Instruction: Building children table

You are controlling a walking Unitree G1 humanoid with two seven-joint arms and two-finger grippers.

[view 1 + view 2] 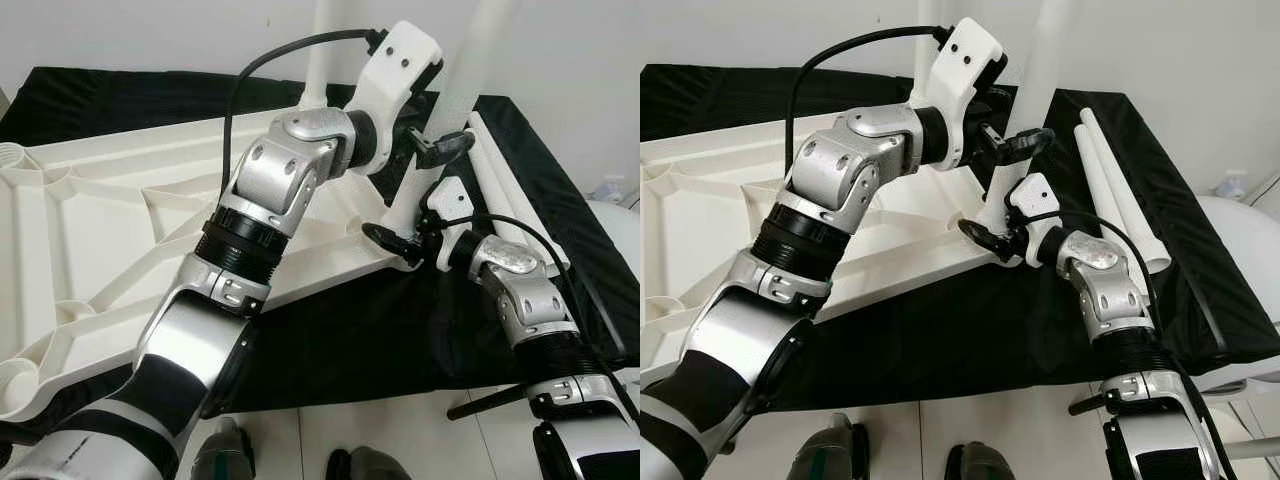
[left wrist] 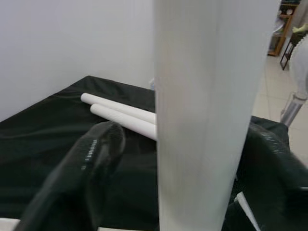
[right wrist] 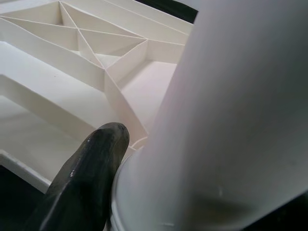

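1. White ribbed children's table top [image 1: 110, 230] lay upside down on a black cloth [image 1: 400, 330], its near right corner right at the two pincers.
2. Upright white leg [image 1: 1025, 130] stood in that corner socket, rising out of frame.
3. Left pincer [image 1: 1012, 146] was open around the leg partway up; black fingers [image 2: 91, 159] sat either side of the tube in the left wrist view.
4. Right pincer [image 1: 985, 238] clamped the leg's base, just below the left pincer; one finger [image 3: 82, 178] touched the tube where it met the ribs.
5. Two spare white legs [image 1: 1120, 190] lay side by side on the cloth, just right of both pincers, apart from them.
6. A second upright leg [image 1: 320, 50] stood behind the left pincer at the far edge.
7. Cloth between the table top's near edge and the floor [image 1: 400, 440] was open below the right pincer.
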